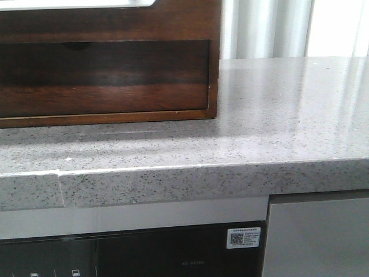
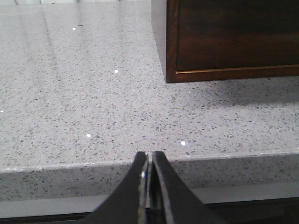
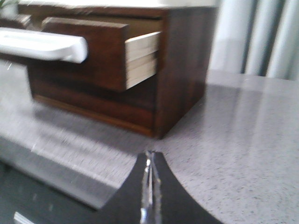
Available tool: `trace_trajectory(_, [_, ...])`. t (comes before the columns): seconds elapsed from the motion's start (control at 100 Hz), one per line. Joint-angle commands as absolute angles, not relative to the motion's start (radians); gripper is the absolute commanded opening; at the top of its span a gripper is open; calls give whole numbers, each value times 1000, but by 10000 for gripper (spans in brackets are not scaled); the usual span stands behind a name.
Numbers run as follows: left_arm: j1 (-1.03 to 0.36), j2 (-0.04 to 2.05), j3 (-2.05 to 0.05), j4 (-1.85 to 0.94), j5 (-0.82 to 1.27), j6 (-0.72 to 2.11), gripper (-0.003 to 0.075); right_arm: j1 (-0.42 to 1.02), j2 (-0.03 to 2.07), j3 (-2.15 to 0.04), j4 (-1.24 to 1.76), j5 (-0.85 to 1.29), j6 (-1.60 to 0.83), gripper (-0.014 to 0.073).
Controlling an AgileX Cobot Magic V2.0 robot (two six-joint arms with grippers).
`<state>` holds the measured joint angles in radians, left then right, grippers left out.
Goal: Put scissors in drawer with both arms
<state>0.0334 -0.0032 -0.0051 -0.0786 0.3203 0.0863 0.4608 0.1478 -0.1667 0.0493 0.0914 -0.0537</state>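
Both grippers, left [image 2: 148,161] and right [image 3: 150,161], closed, empty. Drawer [image 3: 88,51] ahead of right gripper, pulled out. Scissors unseen — risk: blind reach strikes cabinet [image 3: 182,70].

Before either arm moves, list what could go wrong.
1. The scissors appear in no view, and both the left end effector and right end effector are shut, so any reach would be blind.
2. The upper drawer juts out over the countertop; a rising arm may strike it.

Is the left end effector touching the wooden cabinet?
Apart. In the left wrist view, bare countertop lies between the left end effector and the wooden cabinet.
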Motion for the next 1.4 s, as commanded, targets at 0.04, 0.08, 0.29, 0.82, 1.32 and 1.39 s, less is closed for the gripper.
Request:
trace_trajectory(0.04, [33, -38, 17, -79, 269, 76, -20, 379, 114, -129, -26, -130, 112, -67])
trace_trajectory(0.08, [33, -38, 17, -79, 269, 76, -20, 348, 103, -104, -26, -158, 131, -67])
trace_trajectory(0.29, [33, -38, 17, -79, 269, 76, -20, 184, 41, 3, -41, -241, 231, -67])
trace_trajectory(0.82, [33, -38, 17, -79, 269, 76, -20, -53, -37, 43, -121, 187, 258, -67])
trace_trajectory(1.32, [33, -38, 17, -79, 269, 76, -20, -64, -37, 43, -118, 314, 173, -67])
trace_trajectory(1.39, [33, -38, 17, -79, 269, 76, -20, -64, -37, 43, -118, 314, 173, -67])
